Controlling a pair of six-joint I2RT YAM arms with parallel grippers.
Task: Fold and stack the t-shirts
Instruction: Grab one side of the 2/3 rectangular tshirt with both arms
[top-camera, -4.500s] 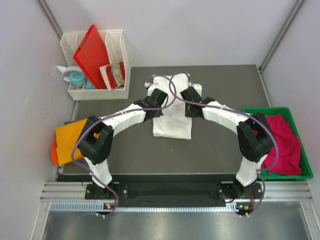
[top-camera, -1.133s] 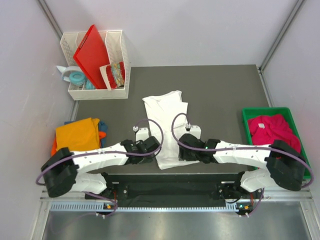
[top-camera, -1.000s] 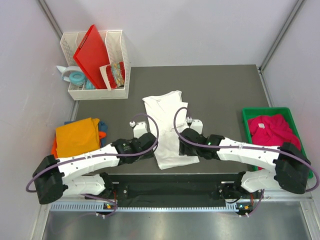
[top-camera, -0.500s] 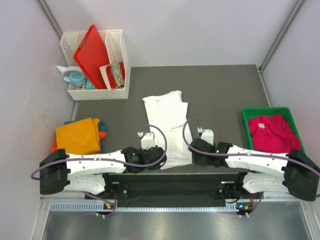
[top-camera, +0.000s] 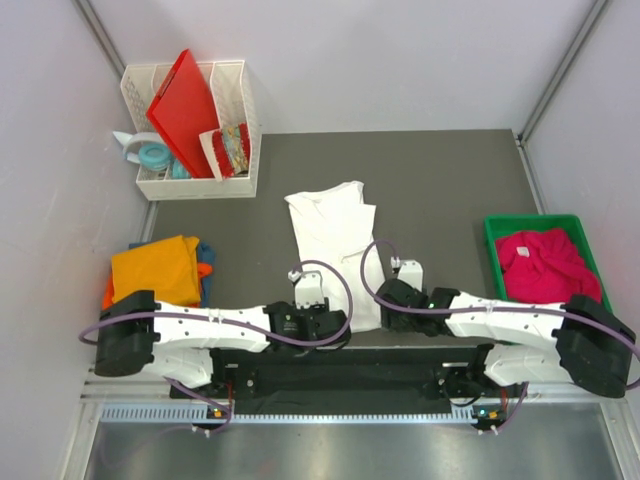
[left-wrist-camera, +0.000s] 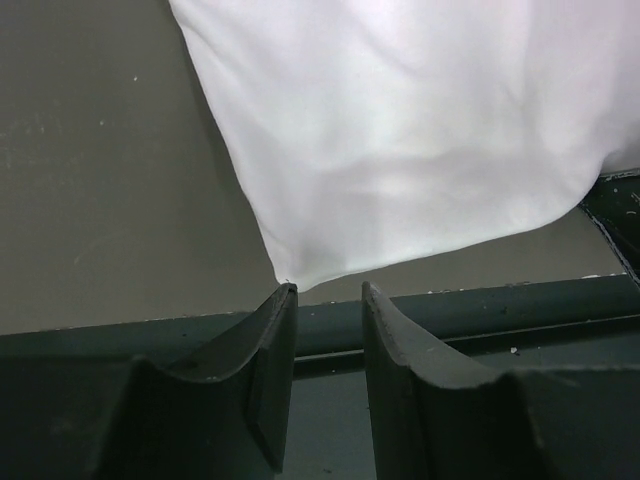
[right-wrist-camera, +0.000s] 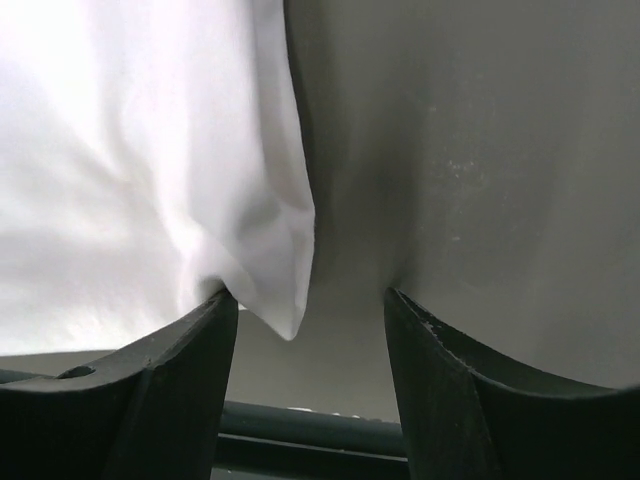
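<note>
T-shirts lie in three spots: an orange t-shirt (top-camera: 150, 270) over a blue t-shirt (top-camera: 205, 252) at the table's (top-camera: 450, 200) left edge, a white t-shirt (top-camera: 335, 240) mid-table, and a magenta t-shirt (top-camera: 545, 262) in the green bin (top-camera: 500, 222) on the right. The white one's long axis runs away from the arms, its hem at the near edge. The left gripper (left-wrist-camera: 325, 300) sits at the hem's left corner, its jaws narrowly parted with nothing between them and the cloth corner just at one fingertip. The right gripper (right-wrist-camera: 307, 300) stands wide, the right corner poking between its jaws, unclamped. Each arm is nearest its own corner, so I'd expect both to pinch and carry the hem away along that axis.
</note>
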